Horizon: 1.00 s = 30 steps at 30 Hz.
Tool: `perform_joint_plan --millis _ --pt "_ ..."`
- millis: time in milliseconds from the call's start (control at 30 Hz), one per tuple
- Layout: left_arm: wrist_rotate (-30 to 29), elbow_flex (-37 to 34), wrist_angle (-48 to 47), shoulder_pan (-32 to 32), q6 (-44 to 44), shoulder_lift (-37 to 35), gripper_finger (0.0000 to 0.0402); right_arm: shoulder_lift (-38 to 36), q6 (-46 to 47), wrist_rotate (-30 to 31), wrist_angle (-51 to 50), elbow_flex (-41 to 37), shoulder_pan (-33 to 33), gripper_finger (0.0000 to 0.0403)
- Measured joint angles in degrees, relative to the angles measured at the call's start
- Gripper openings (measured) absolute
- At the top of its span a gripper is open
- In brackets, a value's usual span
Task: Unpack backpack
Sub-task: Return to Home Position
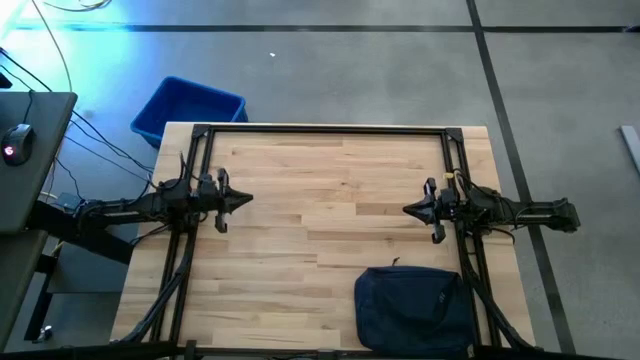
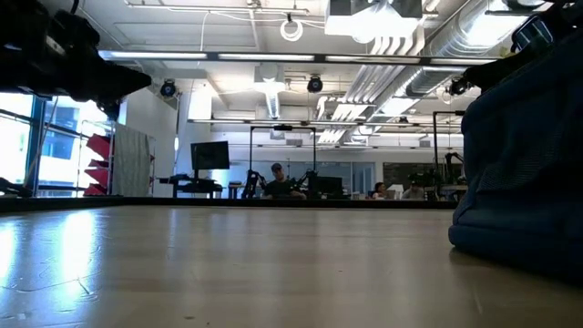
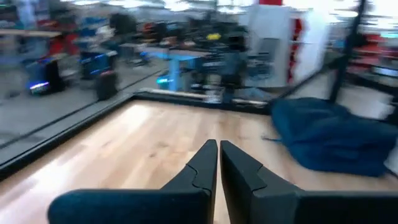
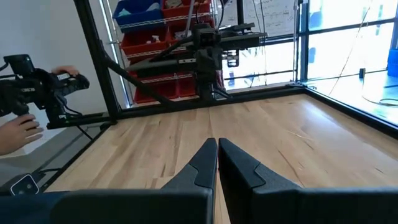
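Note:
The dark navy backpack [image 1: 415, 308] lies flat on the wooden table [image 1: 330, 200] at its near right corner; it also shows in the left wrist view [image 3: 333, 134] and at the right of the low view [image 2: 524, 155]. My left gripper [image 1: 246, 200] hovers shut above the table's left side, pointing level toward the right. My right gripper [image 1: 408, 209] hovers shut above the right side, pointing level toward the left, just beyond the backpack's far edge. Both sets of fingers [image 3: 219, 163] [image 4: 217, 160] hold nothing.
A bright-blue plastic bin [image 1: 187, 108] stands on the floor beyond the table's far left corner. A black frame [image 1: 325, 130] runs along the table's far and side edges. In the right wrist view a person's hand [image 4: 15, 132] shows beyond the table's edge beside a camera rig.

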Motion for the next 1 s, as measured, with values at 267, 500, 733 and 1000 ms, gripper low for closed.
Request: perform_joint_plan --millis 267,500,733,1000 --pt "0.18 0.0 -0.17 -8.29 12.41 0.01 0.0 0.0 0.0 0.0 0.0 -0.02 0.0 0.0" --pt "0.16 0.0 -0.15 -8.03 7.15 0.01 0.0 0.0 -0.02 0.0 0.0 -0.02 -0.02 0.0" --pt "0.12 0.0 -0.12 -7.51 5.5 0.01 0.0 0.0 0.0 0.0 0.0 -0.02 0.0 0.0" --pt "0.03 0.0 -0.12 -7.39 5.02 0.52 0.0 0.02 -0.02 0.0 0.0 -0.02 0.0 0.0"
